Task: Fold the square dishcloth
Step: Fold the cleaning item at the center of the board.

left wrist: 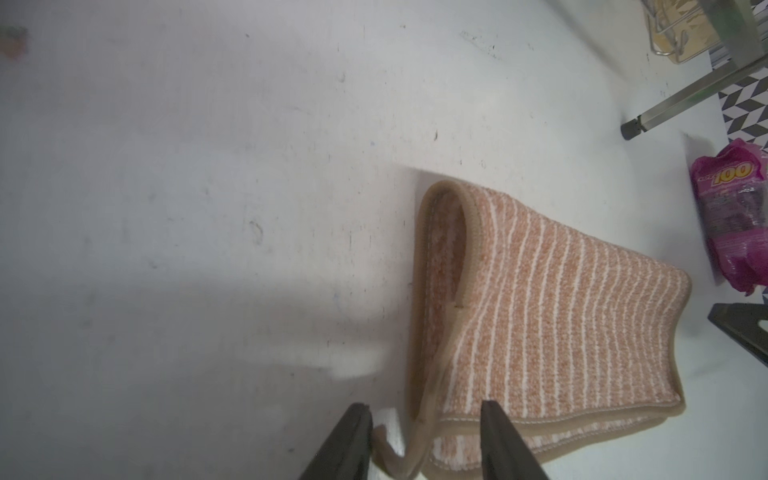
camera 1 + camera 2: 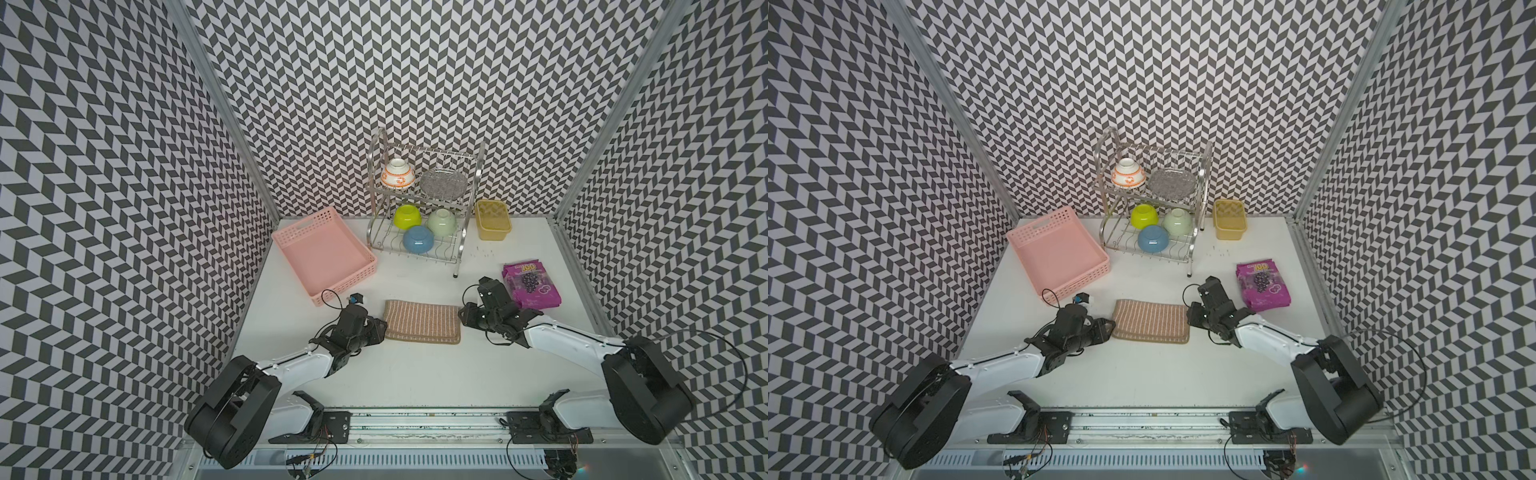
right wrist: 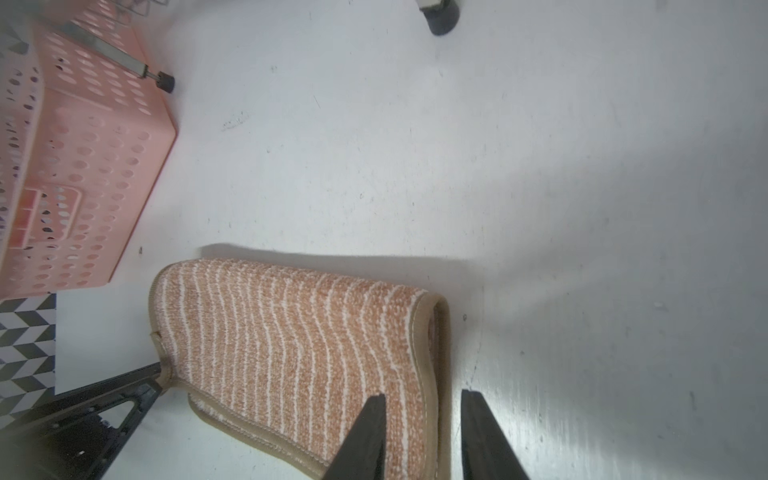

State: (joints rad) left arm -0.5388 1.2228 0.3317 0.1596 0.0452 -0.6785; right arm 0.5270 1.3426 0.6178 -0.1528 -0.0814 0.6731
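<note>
The dishcloth (image 2: 422, 322) (image 2: 1150, 321), orange-brown with thin white stripes and a tan hem, lies doubled over in a long rectangle on the white table. My left gripper (image 2: 380, 328) (image 1: 424, 409) is low at its left end. The jaws stand apart around the cloth's (image 1: 540, 311) near corner and its small hanging loop, without pinching them. My right gripper (image 2: 463, 316) (image 3: 423, 397) is at the right end, also open. One finger hovers over the cloth (image 3: 291, 345), the other stands beside the hem over bare table.
A pink perforated basket (image 2: 324, 253) sits at the back left. Behind the cloth stands a wire dish rack (image 2: 469, 208) with several bowls. A yellow container (image 2: 492, 220) is at the back right, and a purple snack bag (image 2: 530, 286) lies beside the right arm.
</note>
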